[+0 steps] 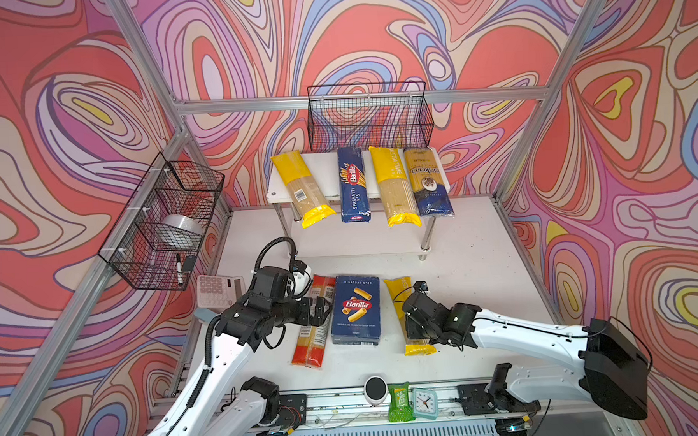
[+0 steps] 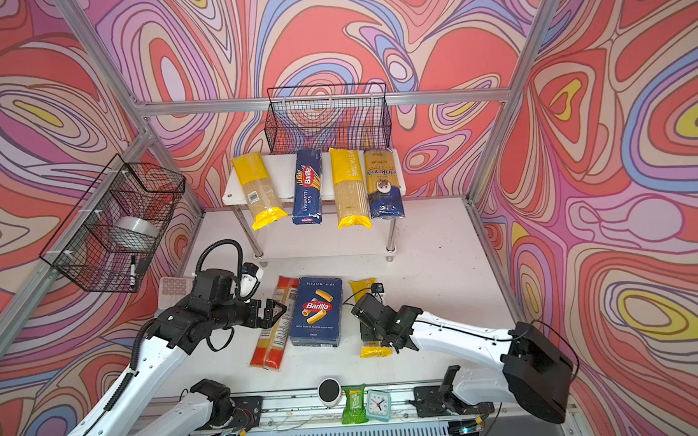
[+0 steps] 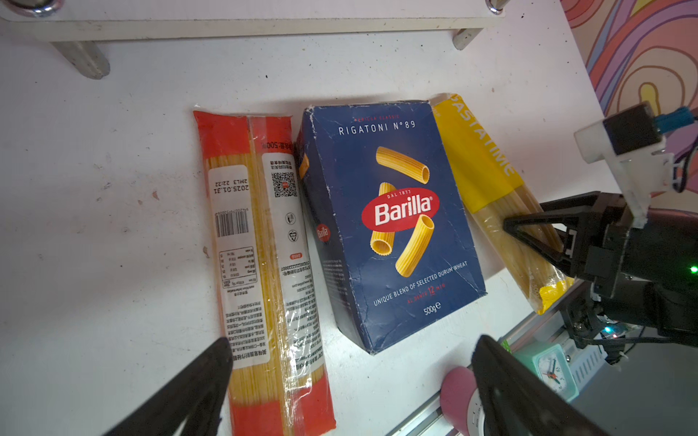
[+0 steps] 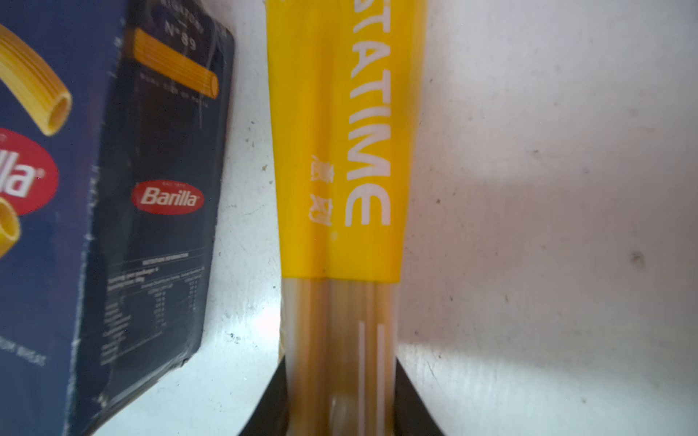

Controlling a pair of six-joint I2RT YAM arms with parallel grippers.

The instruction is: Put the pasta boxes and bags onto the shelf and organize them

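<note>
Right fingers [image 4: 409, 411] are clamped on the yellow-ended bag [image 4: 340, 151]. It's lying on the surface [image 1: 462, 262] toward the front edge, just right of the rigatoni box [image 1: 355, 307]. Left fingers [image 3: 196, 389] are spread wide with nothing in them, over the red-ended bag [image 3: 260, 264] on the box's other side. Shelf [image 1: 323, 167] top board has four packs [image 1: 394, 184] sticking out over its front edge.

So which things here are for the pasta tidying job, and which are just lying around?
For the job: shelf, rigatoni box, spaghetti box, red bag, blue-gold bag, two shelf yellow bags, table yellow bag.

Just lying about: calculator, tape roll, marker, round gadget, green snack, clock, back basket, side basket.
</note>
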